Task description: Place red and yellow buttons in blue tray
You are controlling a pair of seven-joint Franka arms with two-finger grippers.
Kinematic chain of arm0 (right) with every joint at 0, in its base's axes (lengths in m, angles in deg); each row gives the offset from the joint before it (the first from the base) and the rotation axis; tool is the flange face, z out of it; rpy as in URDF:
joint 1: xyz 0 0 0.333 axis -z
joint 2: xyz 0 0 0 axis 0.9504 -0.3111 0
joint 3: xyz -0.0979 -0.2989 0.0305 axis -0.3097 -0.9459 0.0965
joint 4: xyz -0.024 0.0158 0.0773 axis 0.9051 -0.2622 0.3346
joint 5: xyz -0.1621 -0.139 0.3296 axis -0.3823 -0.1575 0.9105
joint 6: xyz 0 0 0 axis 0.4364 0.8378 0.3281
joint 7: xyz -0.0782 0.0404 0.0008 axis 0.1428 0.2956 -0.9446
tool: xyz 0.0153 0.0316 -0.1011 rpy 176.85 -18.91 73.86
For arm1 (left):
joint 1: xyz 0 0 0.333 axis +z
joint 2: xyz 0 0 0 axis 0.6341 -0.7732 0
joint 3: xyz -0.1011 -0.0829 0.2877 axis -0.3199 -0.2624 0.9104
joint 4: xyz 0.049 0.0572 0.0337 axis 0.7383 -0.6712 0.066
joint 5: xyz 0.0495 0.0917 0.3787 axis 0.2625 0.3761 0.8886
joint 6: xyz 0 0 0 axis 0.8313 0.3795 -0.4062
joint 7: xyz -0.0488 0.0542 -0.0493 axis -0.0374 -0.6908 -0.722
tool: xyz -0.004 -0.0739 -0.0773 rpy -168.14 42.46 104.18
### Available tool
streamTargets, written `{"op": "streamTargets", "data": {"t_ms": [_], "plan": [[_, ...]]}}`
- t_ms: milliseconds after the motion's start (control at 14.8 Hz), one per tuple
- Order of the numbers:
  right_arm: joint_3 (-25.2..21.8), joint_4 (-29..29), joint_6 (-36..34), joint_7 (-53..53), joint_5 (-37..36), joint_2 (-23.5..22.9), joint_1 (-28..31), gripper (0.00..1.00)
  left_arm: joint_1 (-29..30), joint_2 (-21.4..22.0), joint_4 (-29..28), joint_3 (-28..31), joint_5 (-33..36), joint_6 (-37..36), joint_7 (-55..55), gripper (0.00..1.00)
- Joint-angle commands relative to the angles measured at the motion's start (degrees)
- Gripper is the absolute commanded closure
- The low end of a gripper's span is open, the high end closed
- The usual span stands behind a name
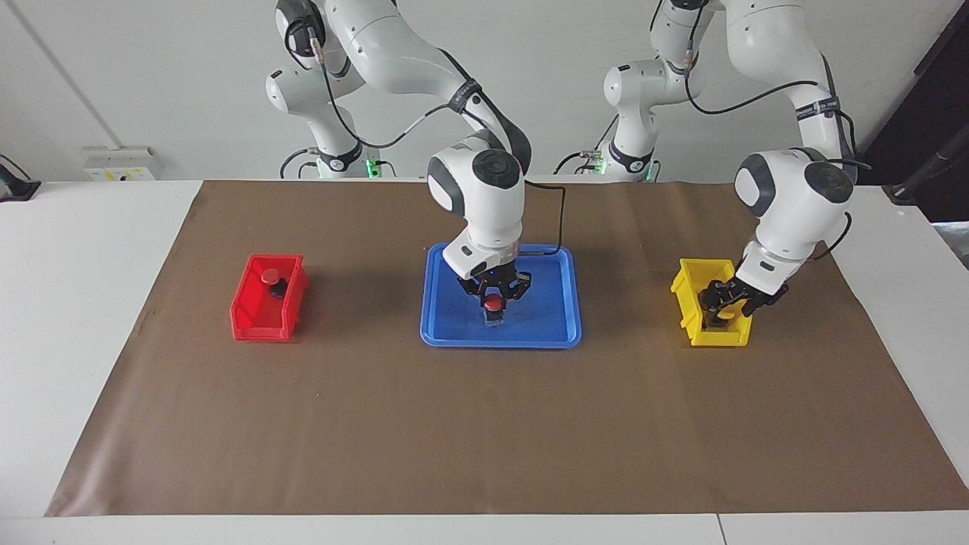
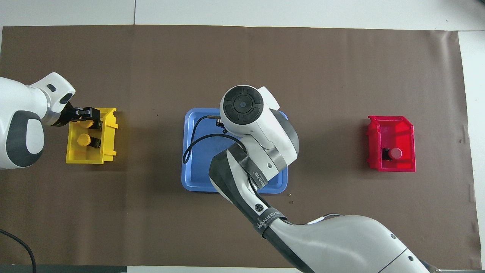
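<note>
My right gripper (image 1: 493, 301) hangs low over the middle of the blue tray (image 1: 454, 339), shut on a red button (image 1: 493, 304) whose dark base is close to the tray floor. In the overhead view this arm hides the tray's (image 2: 188, 151) middle. A second red button (image 1: 270, 277) (image 2: 396, 152) lies in the red bin (image 1: 246, 322). My left gripper (image 1: 723, 303) (image 2: 88, 115) is down in the yellow bin (image 2: 108, 151), at the yellow button (image 2: 86, 123) farther from the robots. The other yellow button (image 2: 83, 140) lies free beside it.
The red bin (image 2: 409, 129) sits toward the right arm's end of the brown mat (image 1: 484, 431) and the yellow bin (image 1: 685, 303) toward the left arm's end, with the tray between them. The right arm's cable (image 2: 189, 148) loops over the tray.
</note>
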Motion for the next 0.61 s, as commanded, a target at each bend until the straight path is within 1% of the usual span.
{"op": "streamTargets", "data": {"t_ms": [0, 136, 203, 271, 407, 475, 542], "plan": [[0.21, -3.24, 1.76, 1.95, 0.72, 1.75, 0.09, 0.72, -0.71, 1.07, -1.99, 0.54, -0.59, 1.94, -0.71, 0.28], [0.21, -3.25, 1.85, 2.13, 0.72, 1.75, 0.09, 0.37, -0.36, 1.07, -1.99, 0.54, -0.59, 1.86, -0.45, 0.29], [0.21, -2.20, 1.42, 2.04, 0.63, 1.66, 0.44, 0.34, -0.18, 1.07, -1.99, 0.54, -0.59, 1.77, -0.27, 0.30], [0.12, -0.62, 0.63, 1.96, 0.46, 1.66, 0.96, 0.28, -0.09, 1.07, -1.99, 0.54, -0.59, 1.77, -0.27, 0.32], [0.03, 4.29, -4.53, 0.73, -0.16, 1.84, 3.59, 0.27, 0.08, 1.16, -1.99, 0.63, -0.59, 1.86, -0.35, 0.33], [0.12, 5.62, -6.74, -1.71, 0.01, 2.97, 6.39, 0.25, 0.35, 1.07, -1.99, 0.63, -0.59, 1.86, -0.36, 0.34], [0.12, 5.37, -8.42, -7.04, 0.54, 5.50, 9.38, 0.20, 0.70, 1.07, -1.90, 0.63, -0.59, 1.86, -0.36, 0.37]]}}
